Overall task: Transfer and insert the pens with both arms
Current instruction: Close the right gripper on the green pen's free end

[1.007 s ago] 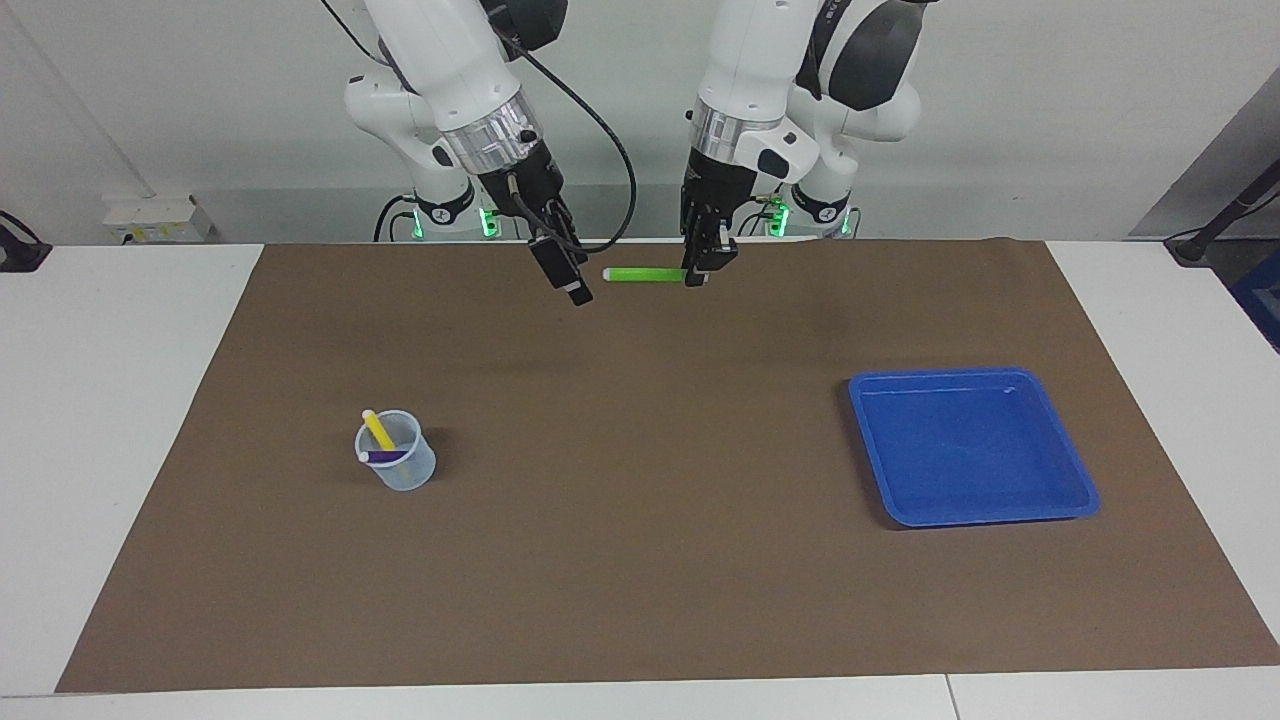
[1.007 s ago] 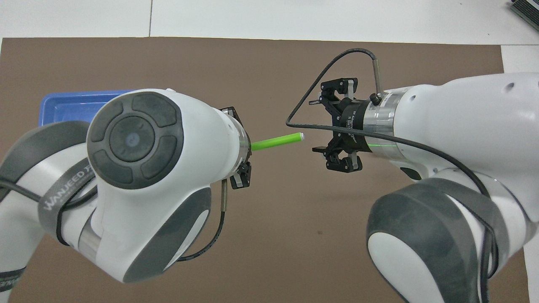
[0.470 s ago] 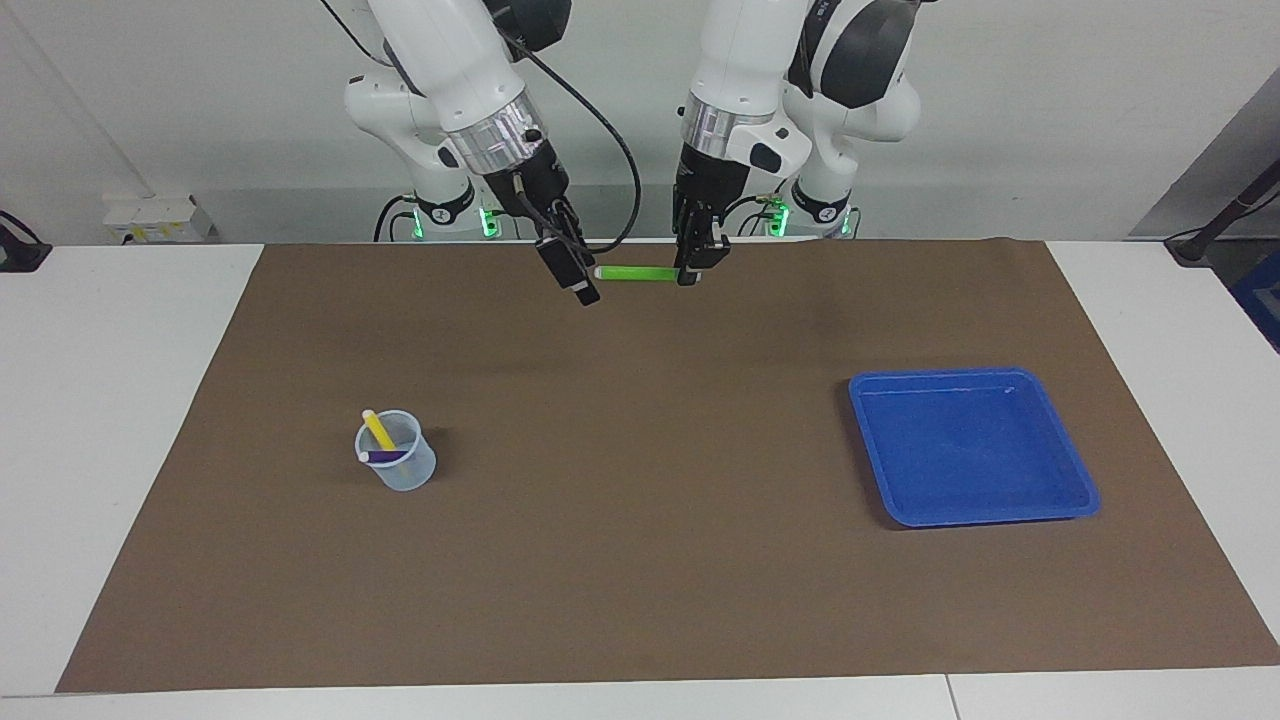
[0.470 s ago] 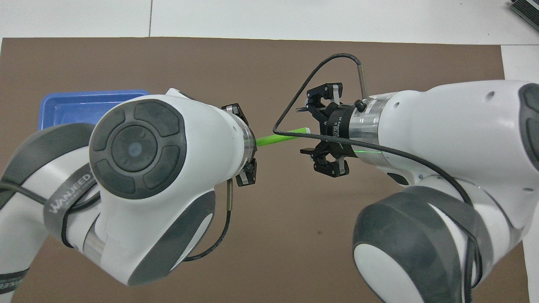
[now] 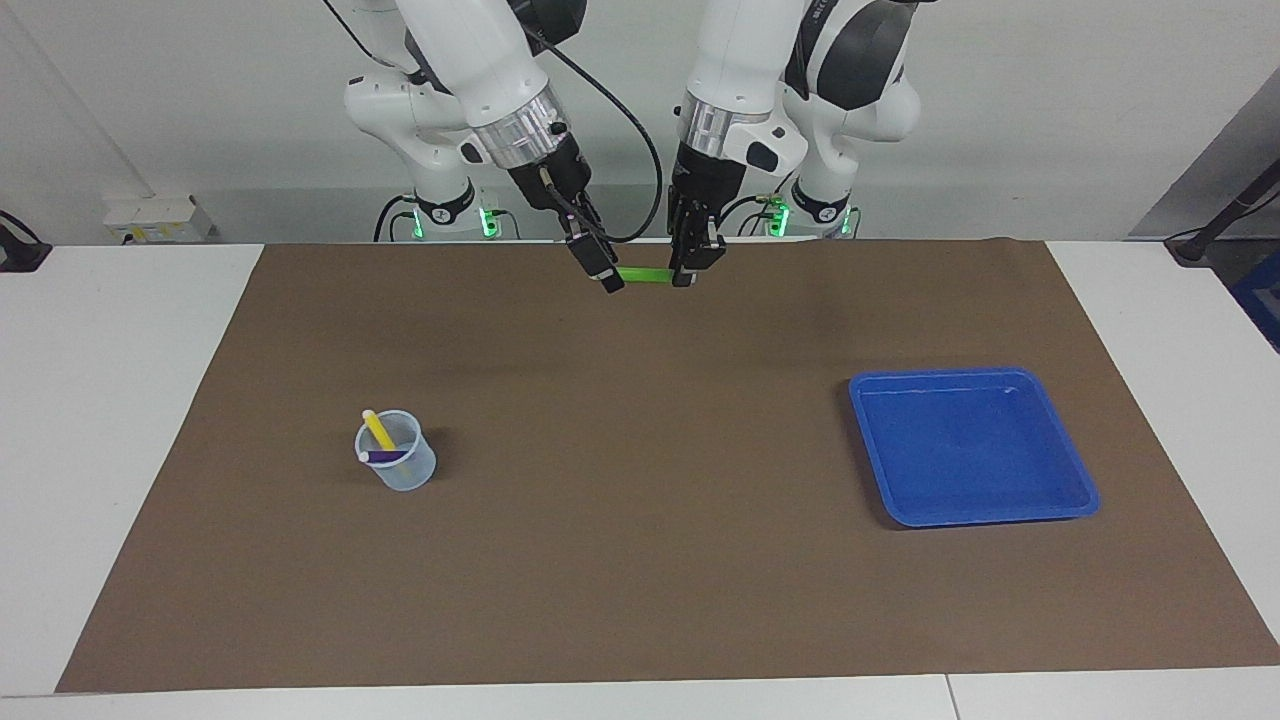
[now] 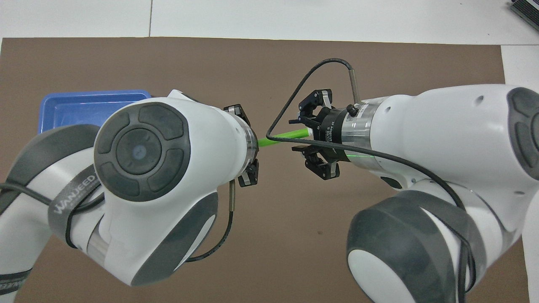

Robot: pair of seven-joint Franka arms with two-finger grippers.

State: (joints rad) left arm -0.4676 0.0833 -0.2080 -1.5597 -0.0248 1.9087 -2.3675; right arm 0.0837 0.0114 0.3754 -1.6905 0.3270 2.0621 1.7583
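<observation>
Handover stage, as judged from the layout.

1. Over the robots' edge of the brown mat (image 5: 640,520): left gripper (image 5: 686,279) clamped on one end of the green pen (image 5: 645,275). Pen held clear of the mat, roughly level, long axis along the line between the two grippers, free end toward the right arm.
2. Right gripper (image 5: 610,284) placed at that free end, covering the pale cap. Grip state there: still open, whether closing cannot be told; pen not yet held by it.
3. Coming move likely to turn on axial alignment: pen tip pointing straight into the right gripper, so a secure hold needed there before any release by the left.
4. Farther out, toward the right arm's end: clear cup (image 5: 397,466) upright on the mat, yellow pen (image 5: 378,430) and purple pen (image 5: 386,456) leaning inside. Right arm nearer to it.
5. Toward the left arm's end, well apart: blue tray (image 5: 975,445), flat on the mat.
6. Open mat between cup and tray; white table (image 5: 130,400) around it.
</observation>
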